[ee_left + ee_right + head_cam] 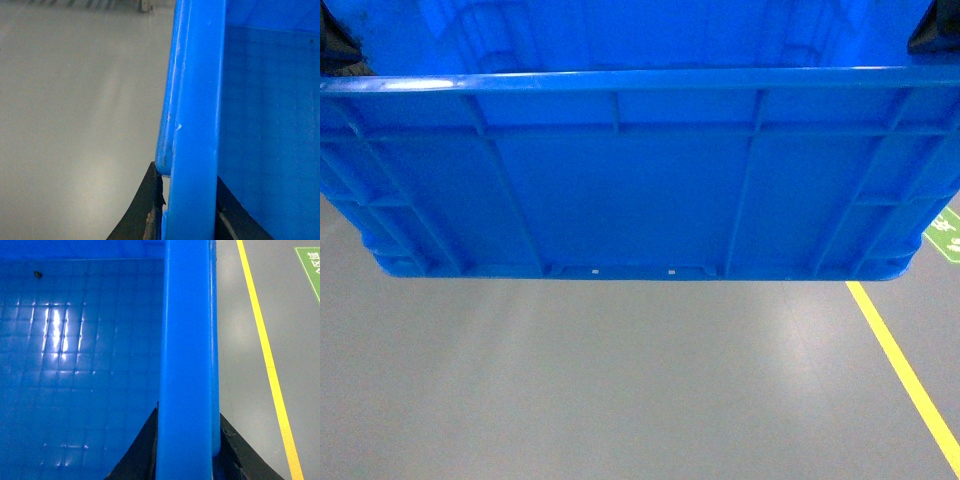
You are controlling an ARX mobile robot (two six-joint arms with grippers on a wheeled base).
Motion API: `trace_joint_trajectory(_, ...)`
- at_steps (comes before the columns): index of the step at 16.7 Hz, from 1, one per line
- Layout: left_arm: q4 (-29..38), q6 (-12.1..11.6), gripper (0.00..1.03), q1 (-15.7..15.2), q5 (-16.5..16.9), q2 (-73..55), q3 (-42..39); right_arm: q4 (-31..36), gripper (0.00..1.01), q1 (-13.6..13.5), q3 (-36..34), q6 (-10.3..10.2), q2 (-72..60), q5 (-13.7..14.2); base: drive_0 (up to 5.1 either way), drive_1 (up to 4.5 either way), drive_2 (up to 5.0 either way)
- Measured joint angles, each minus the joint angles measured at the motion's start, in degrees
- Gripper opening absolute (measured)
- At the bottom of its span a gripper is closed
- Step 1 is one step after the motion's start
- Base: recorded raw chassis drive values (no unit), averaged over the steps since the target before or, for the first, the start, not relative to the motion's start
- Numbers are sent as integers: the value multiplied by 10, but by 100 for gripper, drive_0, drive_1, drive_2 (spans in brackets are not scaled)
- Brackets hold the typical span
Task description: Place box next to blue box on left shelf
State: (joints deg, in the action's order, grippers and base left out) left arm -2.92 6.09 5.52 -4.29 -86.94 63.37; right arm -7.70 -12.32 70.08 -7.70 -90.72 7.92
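Head view: the box (640,170) fills the upper half of the frame, its ribbed near wall facing the camera above the grey floor (620,380), with two small slots visible along the bottom edge. It is carried clear of the floor, with nothing seen beneath it. A yellow line (905,375) runs along the floor at right, and a green marking (945,232) shows at the right edge.

Left wrist view: the left gripper (187,215) straddles the box rim (195,125), one dark finger (140,215) outside the wall and one inside, closed narrow on the rim. Contact on the inner side appears firm, though that finger is largely hidden.

Right wrist view: the right gripper (185,455) likewise clamps the opposite rim (187,340), dark fingers (135,455) on both sides of the wall. The gridded box interior (75,365) is in view, with a small dark speck (37,274) near its far corner.
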Motion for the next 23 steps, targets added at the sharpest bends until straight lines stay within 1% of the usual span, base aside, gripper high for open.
trace_joint_trajectory(23,0,1,13,0,0,0,0,4,22,0,-1,0,0,0,-5,426,-436)
